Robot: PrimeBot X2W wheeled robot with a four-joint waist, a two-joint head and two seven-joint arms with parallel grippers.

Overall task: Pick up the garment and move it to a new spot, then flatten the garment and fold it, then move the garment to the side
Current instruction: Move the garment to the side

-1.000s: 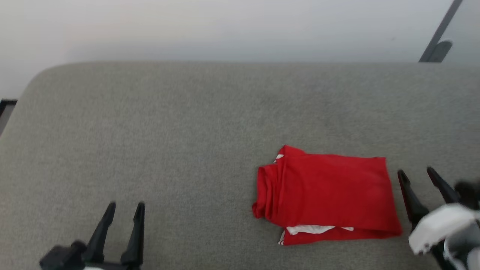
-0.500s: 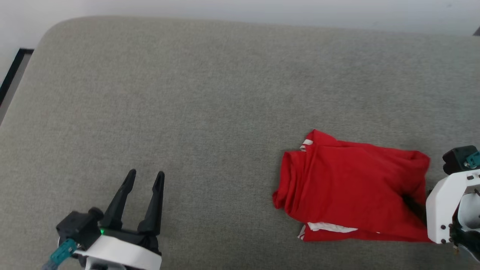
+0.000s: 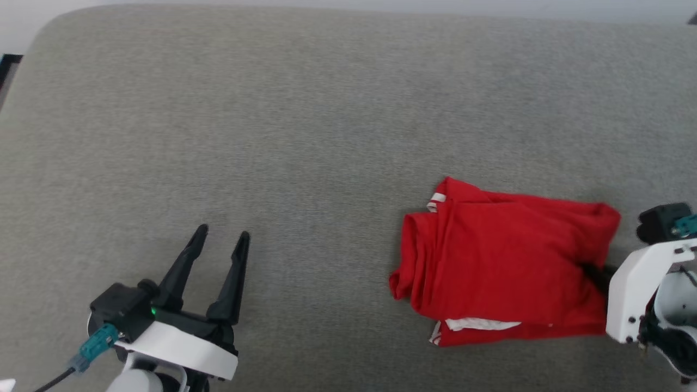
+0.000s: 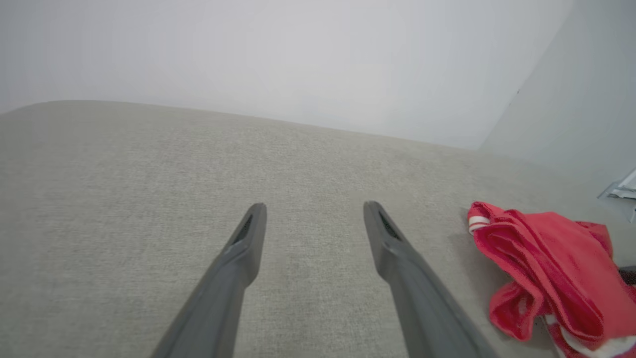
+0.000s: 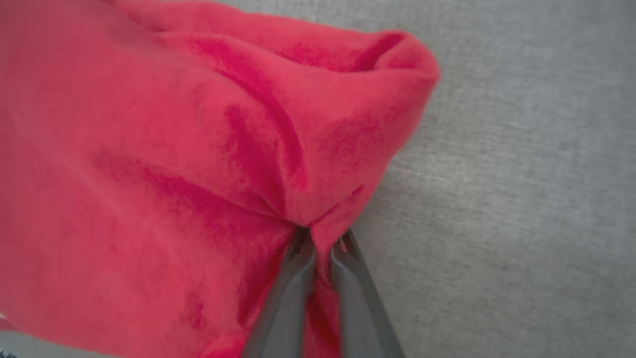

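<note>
The wide grey upholstered surface point(image 3: 305, 136), covered in coarse woven cloth and rounded at its far-left corner, carries everything here. Its weave looks rough enough that cloth dragged across it would probably catch and bunch rather than slide.

On its right part, toward the near edge, lies the soft bright red short-sleeved garment point(image 3: 501, 256). It is folded into a rough rectangle of several layers, with white sleeve ends and striped trim showing at the near edge and the far-left corner. The knit is limp and matte. Its left side has rolled into loose tubes, and its right edge is puckered into a ridge.

At that ridge the right tool point(image 5: 320, 238), two long dark smooth fingers, is pinched together on a narrow fold of the red cloth. The bite looks thin, and how many layers it holds cannot be told. If only the top layer is caught, a lift or pull would likely peel the stack open and undo the fold. So slight a pinch could also slip from the smooth fingers under the cloth's weight.

The left tool point(image 3: 222, 233), of the same make, stands with its fingers apart and empty over the bare surface, well apart from the garment. It gives no support there, so the rolled left side would probably sag or trail.
</note>
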